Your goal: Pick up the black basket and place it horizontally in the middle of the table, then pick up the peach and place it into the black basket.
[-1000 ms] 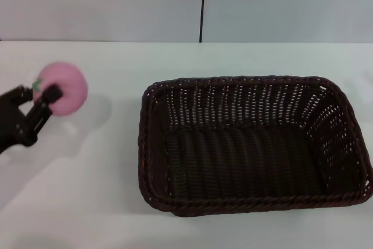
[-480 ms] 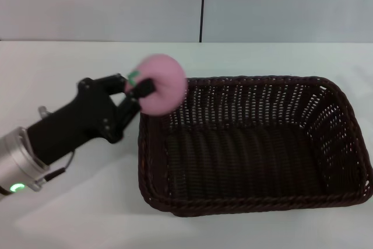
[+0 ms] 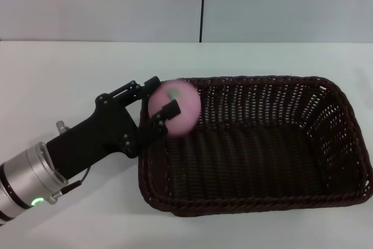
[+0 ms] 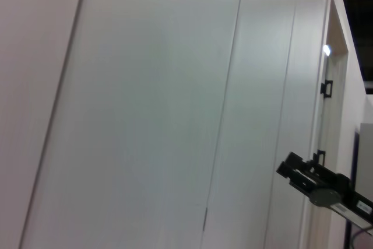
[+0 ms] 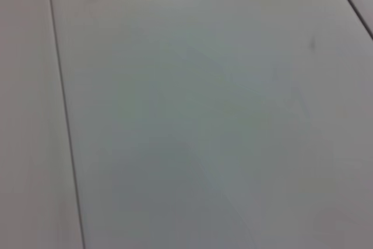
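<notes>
The black basket point(image 3: 256, 144) lies with its long side across the white table point(image 3: 70, 68), right of the middle. My left gripper point(image 3: 163, 98) is opening around the pink peach point(image 3: 178, 109) and letting it go above the basket's left end, just inside the rim. The left arm reaches in from the lower left. The right gripper is out of the head view. The wrist views show mostly wall panels, and the left one also a black gripper at its lower right.
A pale grey wall with a dark vertical seam point(image 3: 203, 4) runs behind the table. The table's right edge lies close to the basket's right end.
My left gripper has carried the peach from the table's left side to the right, over the basket's left rim, and a little higher.
</notes>
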`<state>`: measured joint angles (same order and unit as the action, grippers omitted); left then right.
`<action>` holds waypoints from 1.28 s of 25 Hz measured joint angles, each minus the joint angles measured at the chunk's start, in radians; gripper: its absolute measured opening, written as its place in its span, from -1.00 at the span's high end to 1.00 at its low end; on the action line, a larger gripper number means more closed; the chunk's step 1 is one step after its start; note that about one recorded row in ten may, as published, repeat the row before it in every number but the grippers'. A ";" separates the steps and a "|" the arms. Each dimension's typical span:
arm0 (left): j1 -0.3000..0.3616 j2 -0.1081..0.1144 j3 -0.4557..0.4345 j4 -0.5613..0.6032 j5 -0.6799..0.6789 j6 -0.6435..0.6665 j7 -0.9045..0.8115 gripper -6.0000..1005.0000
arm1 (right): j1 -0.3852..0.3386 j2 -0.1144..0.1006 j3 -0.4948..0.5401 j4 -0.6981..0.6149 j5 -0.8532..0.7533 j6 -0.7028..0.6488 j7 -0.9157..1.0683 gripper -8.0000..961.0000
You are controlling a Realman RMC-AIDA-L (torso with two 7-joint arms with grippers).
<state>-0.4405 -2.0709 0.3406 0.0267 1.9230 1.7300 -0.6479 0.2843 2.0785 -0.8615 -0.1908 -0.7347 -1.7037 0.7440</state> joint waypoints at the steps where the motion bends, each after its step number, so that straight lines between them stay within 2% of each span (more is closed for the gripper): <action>1: 0.000 0.000 0.002 0.000 0.000 -0.001 0.000 0.18 | 0.000 0.000 0.001 0.000 0.001 0.004 0.000 -0.11; 7: 0.014 0.000 -0.012 -0.002 -0.006 -0.007 0.001 -0.40 | 0.001 -0.001 0.006 0.001 0.005 0.020 -0.022 -0.11; 9: 0.026 0.001 -0.053 -0.002 -0.010 -0.021 0.006 -0.50 | -0.001 -0.001 0.008 0.001 0.005 0.021 -0.024 -0.11; 12: 0.068 0.000 -0.199 -0.011 -0.014 -0.065 0.059 -0.65 | -0.007 0.000 0.025 0.009 0.006 0.028 -0.026 -0.11; 16: 0.146 0.000 -0.480 -0.099 -0.016 -0.144 0.267 -0.65 | -0.006 0.001 0.073 0.045 0.008 0.030 -0.048 -0.11; 17: 0.183 0.000 -0.595 -0.139 -0.017 -0.168 0.371 -0.65 | -0.001 0.001 0.130 0.083 0.008 0.030 -0.092 -0.11; 18: 0.183 0.000 -0.595 -0.139 -0.017 -0.168 0.371 -0.65 | -0.001 0.001 0.130 0.083 0.008 0.030 -0.092 -0.11; 21: 0.224 -0.002 -0.701 -0.189 -0.017 -0.179 0.499 -0.65 | 0.007 0.005 0.244 0.156 0.008 0.027 -0.172 -0.11; 22: 0.235 -0.002 -0.722 -0.202 -0.017 -0.180 0.531 -0.65 | 0.017 0.005 0.329 0.209 0.008 0.028 -0.217 -0.11; 23: 0.243 -0.002 -0.738 -0.210 -0.017 -0.180 0.558 -0.65 | 0.017 0.005 0.329 0.209 0.008 0.028 -0.217 -0.11; 25: 0.252 -0.002 -0.753 -0.216 -0.017 -0.177 0.583 -0.65 | 0.026 0.006 0.398 0.257 0.008 0.031 -0.271 -0.11; 32: 0.248 -0.002 -0.761 -0.218 -0.022 -0.173 0.588 -0.65 | 0.040 0.008 0.418 0.312 0.000 0.037 -0.345 -0.11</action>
<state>-0.1928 -2.0725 -0.4201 -0.1918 1.9012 1.5567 -0.0597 0.3247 2.0860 -0.4440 0.1215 -0.7344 -1.6669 0.3988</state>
